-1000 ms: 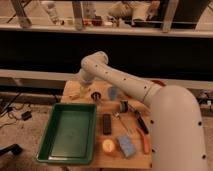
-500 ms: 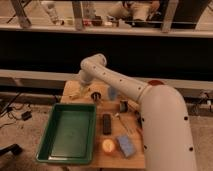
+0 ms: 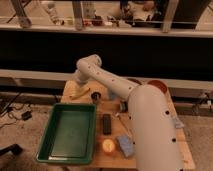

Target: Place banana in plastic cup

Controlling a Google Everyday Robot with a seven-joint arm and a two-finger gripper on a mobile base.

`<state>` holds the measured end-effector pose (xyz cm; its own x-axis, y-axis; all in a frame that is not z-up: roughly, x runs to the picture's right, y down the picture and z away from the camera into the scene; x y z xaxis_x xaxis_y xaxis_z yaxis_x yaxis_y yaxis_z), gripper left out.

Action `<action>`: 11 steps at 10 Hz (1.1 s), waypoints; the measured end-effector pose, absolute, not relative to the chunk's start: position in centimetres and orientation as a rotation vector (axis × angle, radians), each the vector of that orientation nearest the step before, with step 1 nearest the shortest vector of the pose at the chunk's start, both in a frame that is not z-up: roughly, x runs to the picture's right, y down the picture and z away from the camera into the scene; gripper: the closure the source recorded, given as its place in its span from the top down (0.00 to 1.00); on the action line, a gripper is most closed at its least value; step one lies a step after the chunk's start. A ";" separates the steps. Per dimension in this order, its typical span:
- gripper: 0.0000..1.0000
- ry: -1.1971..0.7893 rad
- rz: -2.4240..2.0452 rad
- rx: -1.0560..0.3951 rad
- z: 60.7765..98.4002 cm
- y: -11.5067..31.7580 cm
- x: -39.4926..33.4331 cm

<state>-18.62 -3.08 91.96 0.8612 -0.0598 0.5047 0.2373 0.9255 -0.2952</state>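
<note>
Hovering at the counter's (image 3: pixel 100 88) rear left corner, the gripper (image 3: pixel 78 84) sits above the banana (image 3: pixel 79 93), which lies on the counter behind the green tray (image 3: pixel 49 131). Whether the gripper is spread or closed, or touching the banana, cannot be told.

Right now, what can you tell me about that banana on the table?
The banana is small, slim and slightly curved, pale yellow-tan, lying flat near the far left corner of the wooden table. It sits just beyond the green tray and to the left of a small dark cup. The gripper is directly above it; whether it touches the banana cannot be told.
</note>
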 end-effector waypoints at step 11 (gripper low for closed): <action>0.80 -0.490 -0.055 -0.409 97.1 -1.5 -17.4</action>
<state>-17.41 -1.53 97.07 0.8824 0.0453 0.4683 0.1483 0.9179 -0.3682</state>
